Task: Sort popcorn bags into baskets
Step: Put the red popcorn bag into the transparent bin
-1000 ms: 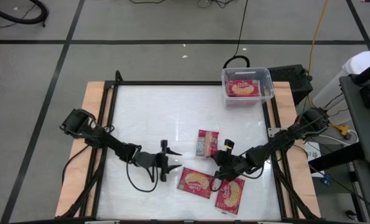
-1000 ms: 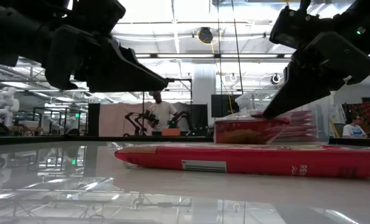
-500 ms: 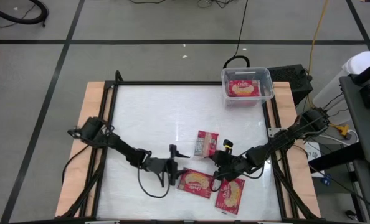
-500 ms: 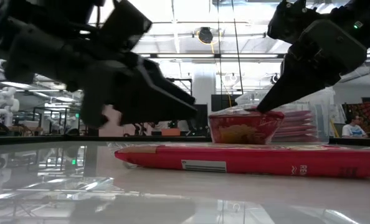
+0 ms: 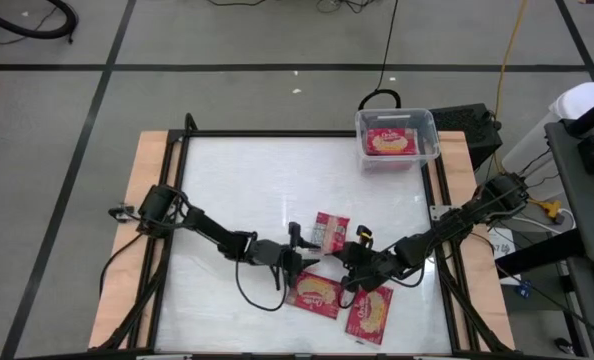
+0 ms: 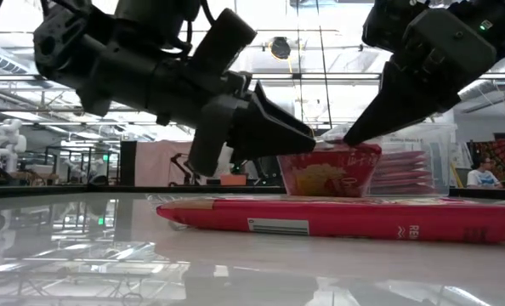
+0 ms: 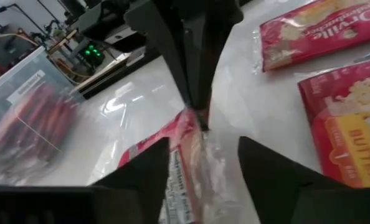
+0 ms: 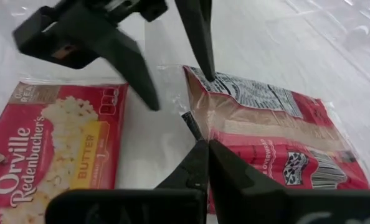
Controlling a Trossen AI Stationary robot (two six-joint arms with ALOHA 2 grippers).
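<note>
While tilted off the table (image 5: 227,190), popcorn bag (image 5: 331,231) between spread left tool (image 5: 305,256) and clenched right tool (image 5: 344,252).

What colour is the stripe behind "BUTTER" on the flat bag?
Yellow on the popcorn bag; right wrist view shows it best.

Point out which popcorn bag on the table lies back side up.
The popcorn bag nearest the clear bin, between both pincers, shows its greyish printed back; the two others show their red popcorn fronts.
</note>
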